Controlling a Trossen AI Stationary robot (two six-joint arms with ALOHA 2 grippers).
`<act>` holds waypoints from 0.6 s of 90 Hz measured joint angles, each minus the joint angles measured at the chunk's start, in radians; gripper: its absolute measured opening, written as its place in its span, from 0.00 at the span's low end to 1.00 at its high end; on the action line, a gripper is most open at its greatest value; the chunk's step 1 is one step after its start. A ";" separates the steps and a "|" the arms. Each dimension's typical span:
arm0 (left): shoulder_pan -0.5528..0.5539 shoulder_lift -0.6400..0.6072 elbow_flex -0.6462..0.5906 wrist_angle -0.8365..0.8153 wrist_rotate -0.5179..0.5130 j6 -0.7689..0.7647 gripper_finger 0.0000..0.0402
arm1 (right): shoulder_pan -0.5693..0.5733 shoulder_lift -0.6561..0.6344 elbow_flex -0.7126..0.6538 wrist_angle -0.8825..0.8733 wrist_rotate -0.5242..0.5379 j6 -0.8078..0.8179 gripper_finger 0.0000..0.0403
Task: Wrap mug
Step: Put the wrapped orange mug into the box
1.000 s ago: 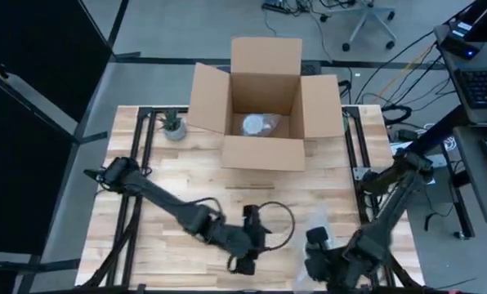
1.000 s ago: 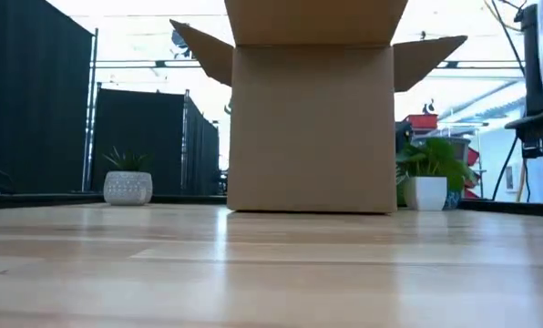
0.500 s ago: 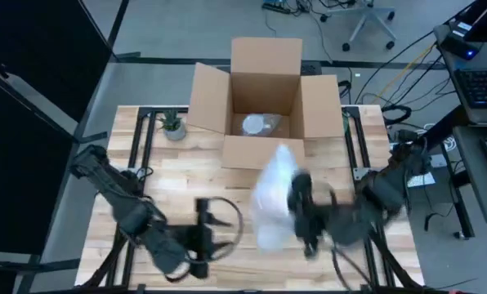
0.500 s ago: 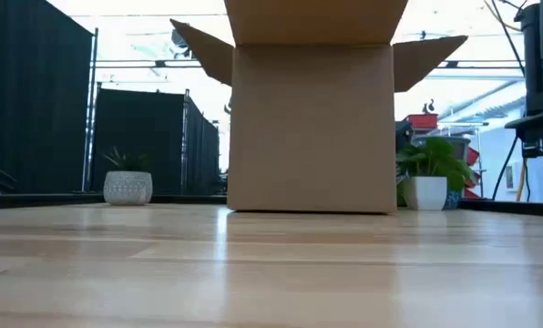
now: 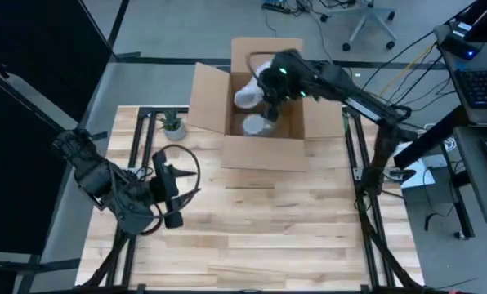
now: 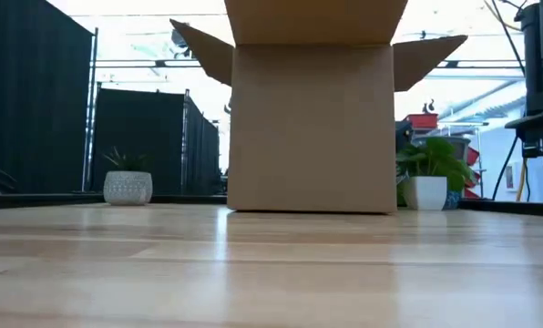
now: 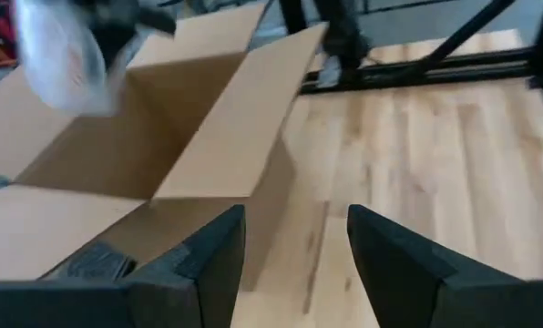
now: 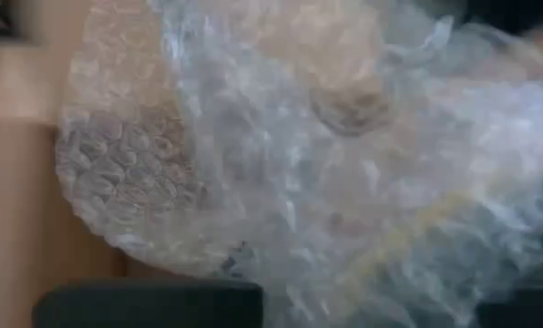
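Note:
The mug itself is hidden inside a bundle of clear bubble wrap, which fills the right wrist view. My right gripper is shut on this bundle and holds it over the open cardboard box at the table's far edge. A second wrapped bundle lies on the box's floor. My left gripper hovers open near the table's left side with nothing between its fingers. It faces the box. My right gripper holds the bubble-wrap bundle between its two fingers. The wrap bulges over the place of contact, so I cannot tell which part it grips. The bundle is lifted clear, above the box's opening, on the gripper's left side.
The box's four flaps stand open, and its front wall fills the middle of the low view. A small potted plant stands at the far left of the table, left of the box. Bare wooden tabletop lies between the box and the near edge.
My right gripper has carried the wrapped bundle up off the table's near right part and away to the far edge, over the open box. My left gripper has drawn back from the near middle toward the table's left edge.

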 joint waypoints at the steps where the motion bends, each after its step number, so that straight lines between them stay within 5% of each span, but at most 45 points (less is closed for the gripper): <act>1: 0.003 -0.001 -0.004 0.000 0.000 0.000 0.45 | -0.004 0.011 0.000 -0.007 -0.004 0.000 0.07; 25: 0.055 -0.002 -0.110 0.006 0.027 -0.033 0.45 | -0.029 0.257 0.000 -0.131 -0.013 0.013 0.07; 54: 0.062 -0.002 -0.158 0.043 0.035 -0.079 0.45 | -0.039 0.413 0.007 -0.066 0.055 0.060 0.07</act>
